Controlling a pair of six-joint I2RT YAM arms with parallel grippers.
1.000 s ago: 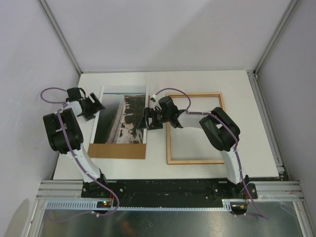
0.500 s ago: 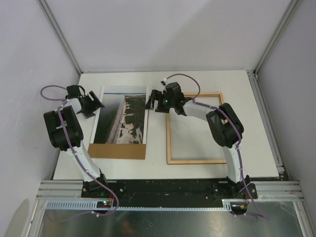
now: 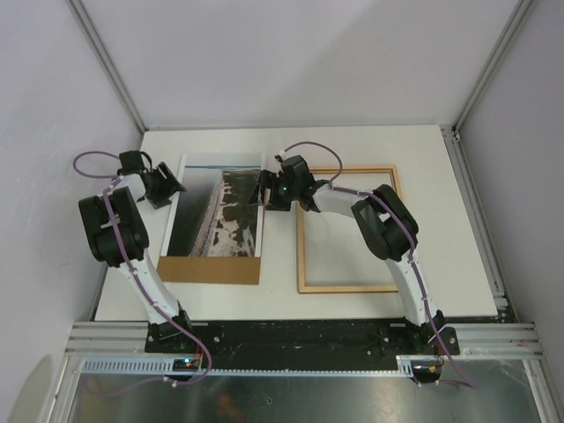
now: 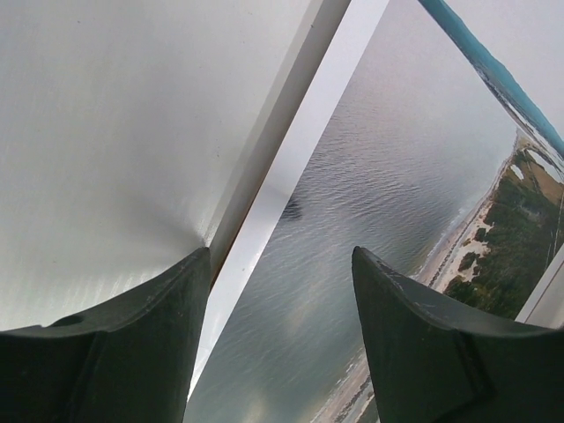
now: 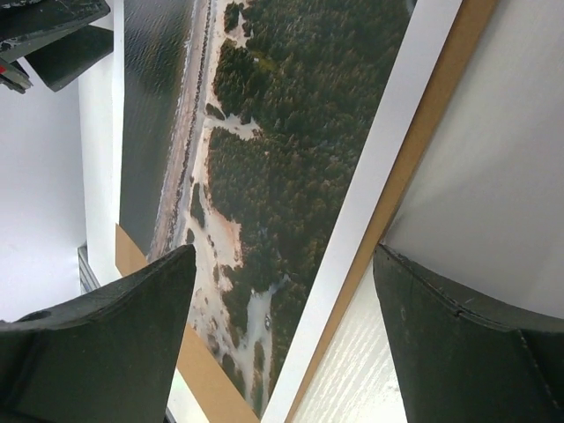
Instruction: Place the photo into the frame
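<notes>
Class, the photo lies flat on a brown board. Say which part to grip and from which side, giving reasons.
Grip the photo by its long white-bordered side edges, the left end effector coming from its left and the right end effector from its right. It is thin and flat on the brown board, so only edges likely offer purchase.

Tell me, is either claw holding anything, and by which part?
Nothing held: left claw and right claw stand open, each over a side edge of the photo.

a flat brown fibreboard panel (image 3: 210,270) lies on the left half of the white tabletop (image 3: 352,145), pale walls (image 3: 291,62) on three sides.
</notes>
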